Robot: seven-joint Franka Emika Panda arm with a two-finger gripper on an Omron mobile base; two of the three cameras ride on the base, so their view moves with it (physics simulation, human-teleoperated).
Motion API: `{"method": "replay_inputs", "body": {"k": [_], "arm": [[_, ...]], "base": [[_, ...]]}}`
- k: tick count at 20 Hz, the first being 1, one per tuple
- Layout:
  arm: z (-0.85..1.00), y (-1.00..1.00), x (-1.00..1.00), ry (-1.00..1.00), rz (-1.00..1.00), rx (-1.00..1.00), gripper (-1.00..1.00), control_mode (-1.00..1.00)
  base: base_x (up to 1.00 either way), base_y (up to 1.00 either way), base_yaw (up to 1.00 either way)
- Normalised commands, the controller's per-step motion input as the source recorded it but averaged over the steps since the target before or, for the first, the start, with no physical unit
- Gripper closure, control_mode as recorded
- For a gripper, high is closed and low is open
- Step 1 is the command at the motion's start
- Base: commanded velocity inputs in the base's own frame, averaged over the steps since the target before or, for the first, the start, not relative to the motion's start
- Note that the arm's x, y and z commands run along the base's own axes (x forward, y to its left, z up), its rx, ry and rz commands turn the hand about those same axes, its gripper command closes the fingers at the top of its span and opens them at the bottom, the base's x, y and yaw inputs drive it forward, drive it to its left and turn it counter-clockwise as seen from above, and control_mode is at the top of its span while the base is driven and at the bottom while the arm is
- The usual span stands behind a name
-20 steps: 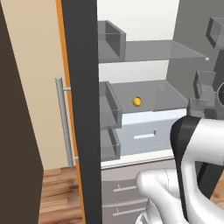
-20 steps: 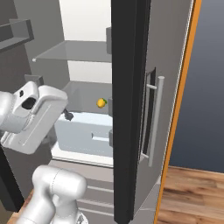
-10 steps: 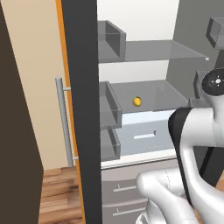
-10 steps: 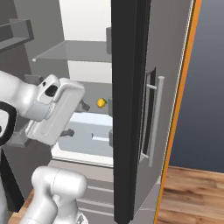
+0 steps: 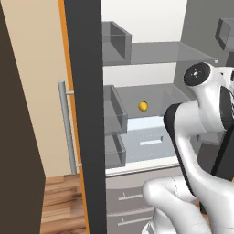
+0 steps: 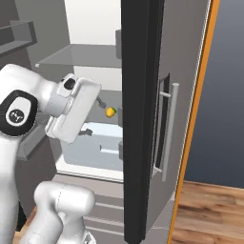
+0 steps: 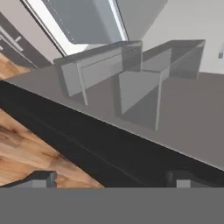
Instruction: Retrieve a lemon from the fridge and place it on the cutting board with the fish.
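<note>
The fridge [image 5: 151, 59] stands open, with a white interior and glass shelves. The lemon [image 5: 143, 106] is a small yellow fruit resting on a middle shelf above the grey drawers, also visible as the lemon [image 6: 110, 112] from the right. My gripper [image 6: 94, 117] is open and empty, held outside the fridge, well out in front of the lemon. In the hand view my gripper [image 7: 113, 179] looks across the door's inner side at its grey bins [image 7: 131, 83]. The cutting board and the fish are out of view.
The left door's dark edge [image 5: 82, 114] and silver handle [image 5: 66, 128] stand close on one side. The right door [image 6: 143, 119] with its handle [image 6: 169, 128] stands close on the other. Grey drawers [image 5: 146, 141] sit under the lemon's shelf. Wooden floor [image 6: 209, 209] lies below.
My arm has swung the hand up and rightward toward the fridge opening, closer to the lemon. The gripper stayed open. The lemon and the doors have not moved.
</note>
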Motion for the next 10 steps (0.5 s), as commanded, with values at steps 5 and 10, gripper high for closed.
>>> {"method": "replay_inputs", "body": {"k": [5,10], "arm": [[0.0,-0.37,0.06,0.23,0.0,-0.1,-1.0,-1.0],[0.0,-0.38,0.0,0.26,0.0,-0.12,-1.0,-1.0]], "base": [[0.0,0.0,0.0],[0.0,0.0,0.0]]}}
